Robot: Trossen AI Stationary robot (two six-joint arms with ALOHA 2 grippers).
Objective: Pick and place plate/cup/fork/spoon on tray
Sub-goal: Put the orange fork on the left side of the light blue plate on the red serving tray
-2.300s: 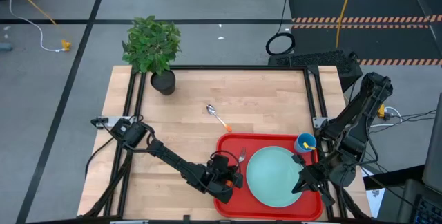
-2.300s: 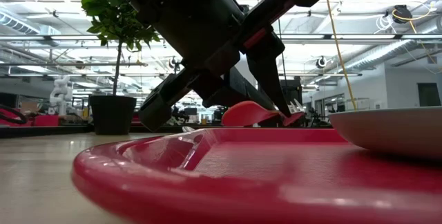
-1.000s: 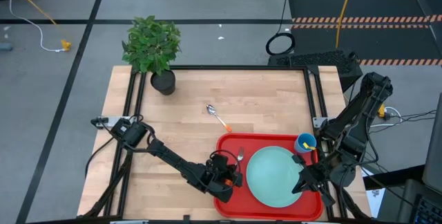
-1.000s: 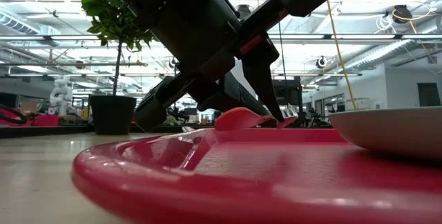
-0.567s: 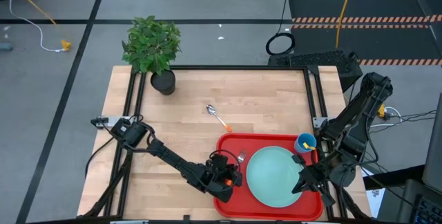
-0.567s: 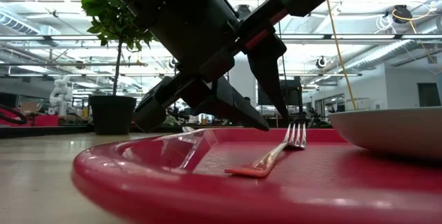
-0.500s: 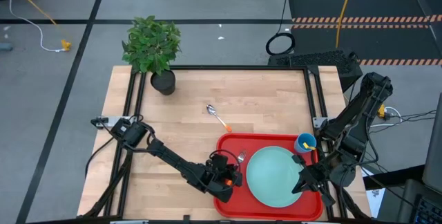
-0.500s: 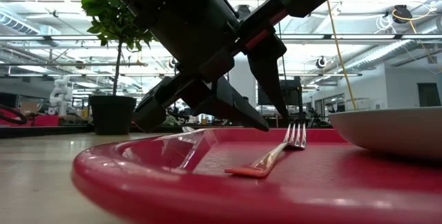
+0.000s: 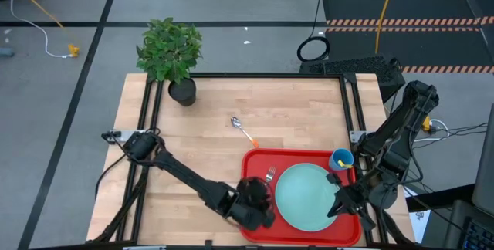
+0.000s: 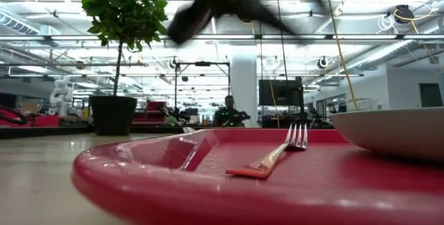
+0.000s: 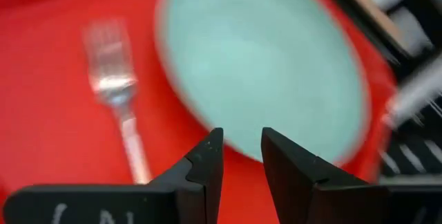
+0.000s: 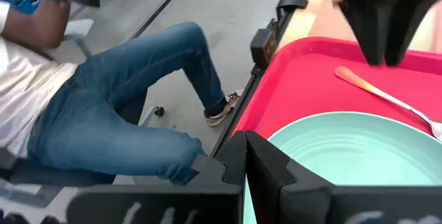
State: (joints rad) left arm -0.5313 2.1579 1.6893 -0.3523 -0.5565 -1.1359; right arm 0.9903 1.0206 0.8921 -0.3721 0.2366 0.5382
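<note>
The left pincer is being held over the tray's near-left corner with its two fingers slightly parted and nothing gripped between them; in the low view it is being seen only as a blur high above the tray. Just beyond its tips the fork is being shown lying flat on the red tray, silver tines at one end and an orange handle at the other, close beside the plate but not touching it. The plate, round, flat and pale mint green, is being carried in the middle of the tray and is taking up much of its floor. The right pincer is being kept at the plate's right edge, its fingers pressed together and empty. One bright-blue cup is being seen at the tray's far-right corner. One spoon, silver bowl and orange handle, is being left on the wooden surface, beyond the tray's far-left corner and apart from it. One potted plant is being kept at the far-left corner of the surface, well apart from everything else. A seated person's leg in jeans is being shown beside the surface in the right wrist view.
</note>
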